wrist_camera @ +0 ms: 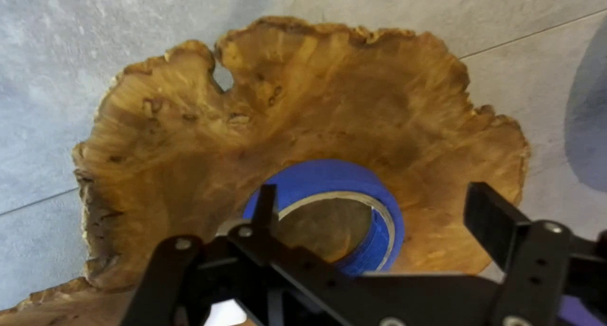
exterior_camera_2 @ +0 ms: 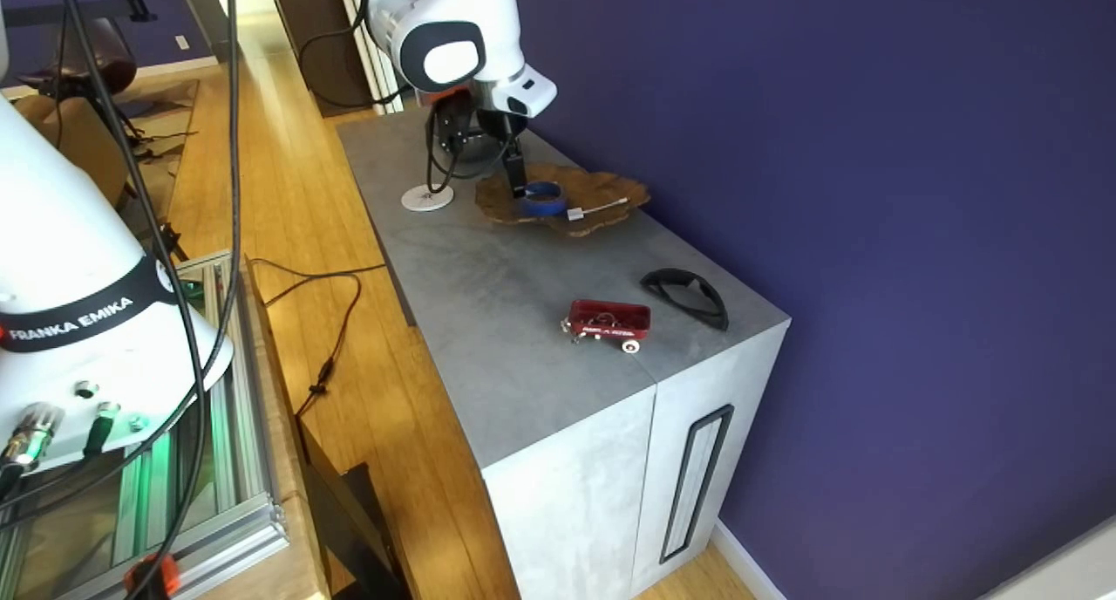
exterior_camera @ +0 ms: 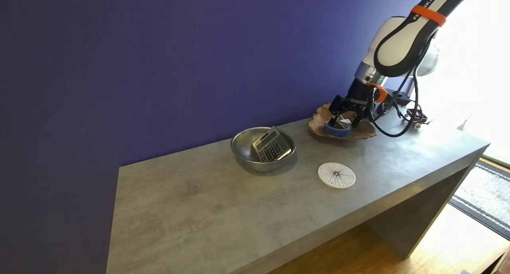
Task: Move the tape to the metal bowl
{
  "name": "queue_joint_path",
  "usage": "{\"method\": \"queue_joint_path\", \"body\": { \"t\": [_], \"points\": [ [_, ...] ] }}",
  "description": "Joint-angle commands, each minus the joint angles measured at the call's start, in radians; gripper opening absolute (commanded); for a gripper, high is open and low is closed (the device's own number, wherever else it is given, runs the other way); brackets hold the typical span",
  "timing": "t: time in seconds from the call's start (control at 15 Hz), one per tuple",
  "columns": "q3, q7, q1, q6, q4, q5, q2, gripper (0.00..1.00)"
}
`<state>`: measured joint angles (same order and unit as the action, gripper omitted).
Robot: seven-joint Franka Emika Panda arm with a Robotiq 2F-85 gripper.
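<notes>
Tape (wrist_camera: 327, 176): one roll, blue, lying in the brown wooden dish (wrist_camera: 355, 103). Gripper (wrist_camera: 371, 186): fingers spread apart, low at the roll; whether either touches it cannot be told. Metal bowl (exterior_camera: 261, 166): on the bench (exterior_camera: 199, 202), apart from the dish, holding one tilted calculator (exterior_camera: 272, 146). Disc (exterior_camera: 336, 175): white, flat on the bench, near the bowl. Wagon (exterior_camera_2: 608, 319): red, on the bench.

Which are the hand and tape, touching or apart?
Cannot tell: in the wrist view, one finger of the hand overlaps the tape, hiding contact or gap; the other stands clear.
</notes>
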<state>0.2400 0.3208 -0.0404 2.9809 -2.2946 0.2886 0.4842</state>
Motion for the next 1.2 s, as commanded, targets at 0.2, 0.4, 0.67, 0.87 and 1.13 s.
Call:
{"method": "queue_joint_path", "body": {
  "t": [0.2,0.4,0.67,0.87,1.13],
  "points": [
    [-0.044,-0.018,0.005,-0.081,0.015,0.044,-0.019,1.00],
    [-0.080,0.006,-0.020,-0.089,0.020,0.032,-0.020,1.00],
    [-0.188,0.120,-0.129,-0.064,0.026,-0.006,0.009,1.00],
    [-0.234,0.181,-0.179,-0.050,0.036,0.006,0.023,0.99],
    [-0.272,0.249,-0.224,-0.055,0.056,0.010,0.041,0.61]
  ]
}}
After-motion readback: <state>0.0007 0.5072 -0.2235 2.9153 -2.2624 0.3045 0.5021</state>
